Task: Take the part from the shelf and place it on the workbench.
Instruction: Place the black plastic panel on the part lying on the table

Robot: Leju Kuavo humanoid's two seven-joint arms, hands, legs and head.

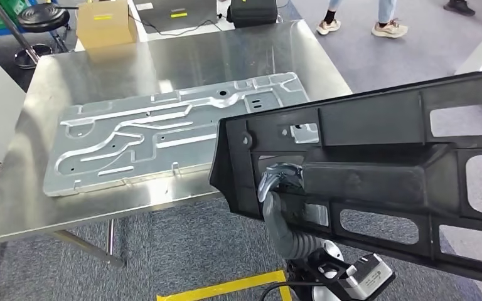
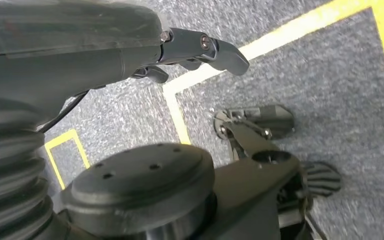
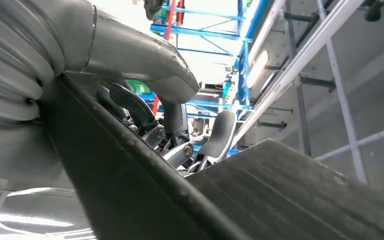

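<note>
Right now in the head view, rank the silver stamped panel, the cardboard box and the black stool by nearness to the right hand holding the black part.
1. Silver stamped panel, on the workbench, left of the right hand.
2. Cardboard box, at the far edge.
3. Black stool, on the floor beyond, far left.

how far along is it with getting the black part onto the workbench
Done: the black part is off the shelf, gripped by the right hand and carried in the air. In hand: it hangs beside the workbench, one end just over the near corner. Left: lowering it onto the steel top, where a stamped metal panel already lies. The left hand hangs over the floor holding nothing.
</note>
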